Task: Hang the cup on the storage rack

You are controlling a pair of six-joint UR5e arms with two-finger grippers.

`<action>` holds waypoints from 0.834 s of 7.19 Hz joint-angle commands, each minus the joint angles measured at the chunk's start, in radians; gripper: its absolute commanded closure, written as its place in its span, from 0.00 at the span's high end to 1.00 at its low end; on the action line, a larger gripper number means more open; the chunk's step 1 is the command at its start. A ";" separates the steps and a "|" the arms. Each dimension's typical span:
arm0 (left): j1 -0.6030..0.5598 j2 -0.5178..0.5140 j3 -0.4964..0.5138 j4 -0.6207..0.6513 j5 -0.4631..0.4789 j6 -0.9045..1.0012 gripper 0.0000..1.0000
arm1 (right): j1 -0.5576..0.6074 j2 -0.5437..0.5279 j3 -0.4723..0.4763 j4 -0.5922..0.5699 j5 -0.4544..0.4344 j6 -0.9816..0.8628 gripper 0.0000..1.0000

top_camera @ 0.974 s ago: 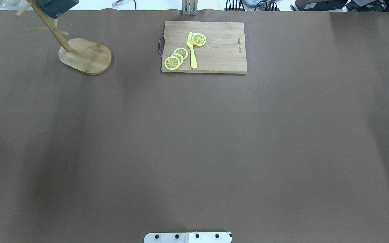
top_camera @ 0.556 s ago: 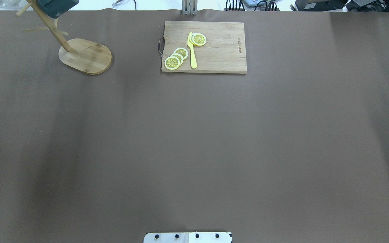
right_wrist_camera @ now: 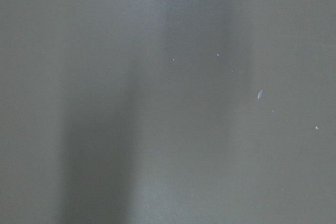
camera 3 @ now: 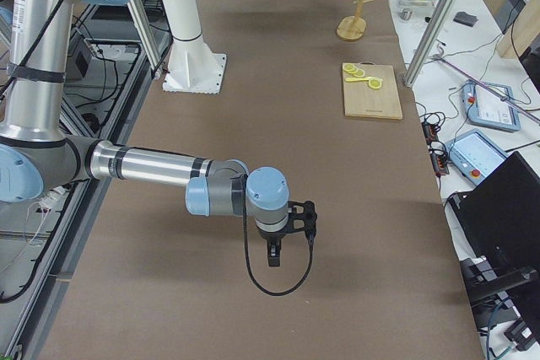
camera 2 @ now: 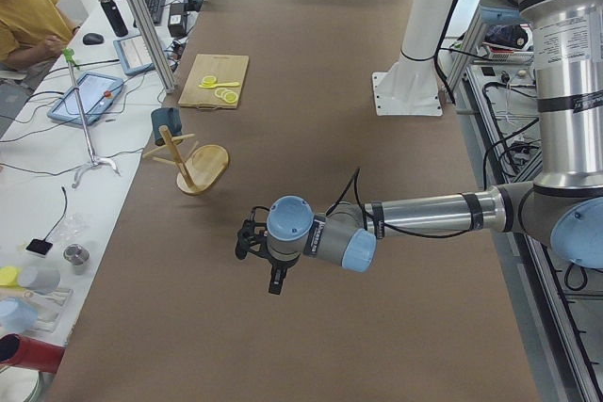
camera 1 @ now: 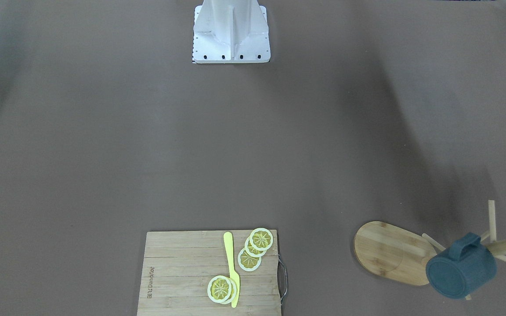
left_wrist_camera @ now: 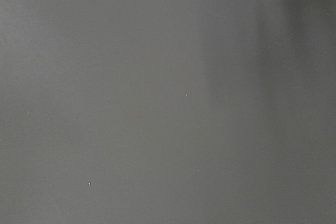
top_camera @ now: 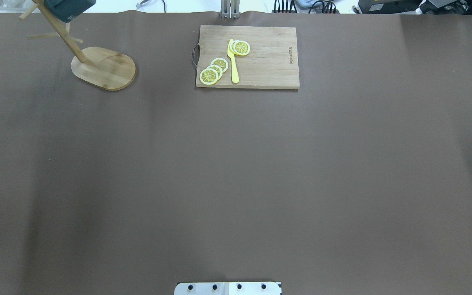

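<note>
Looks all but finished, with the cup [camera 1: 460, 272] hanging by its handle on an upper peg of the rack [camera 1: 389, 252], clear of the table [camera 1: 253, 145], at the far corner on the robot's left. Nothing visibly left except, at a guess, parking the arms. Pictured with both forearms stretched level and wrists turned down over bare tabletop, well apart from the rack. Both the left gripper [camera 2: 274, 281] and the right gripper [camera 3: 272, 257] are open.
</note>
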 commanded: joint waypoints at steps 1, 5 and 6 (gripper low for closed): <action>0.004 -0.002 -0.002 -0.007 0.000 0.000 0.98 | -0.002 -0.006 0.000 -0.001 -0.003 0.000 1.00; 0.005 -0.007 -0.002 -0.005 0.011 0.000 0.98 | -0.002 0.000 0.000 0.003 -0.002 0.000 1.00; 0.005 -0.007 -0.002 -0.005 0.013 0.000 0.98 | -0.002 0.002 0.000 0.003 -0.003 0.000 1.00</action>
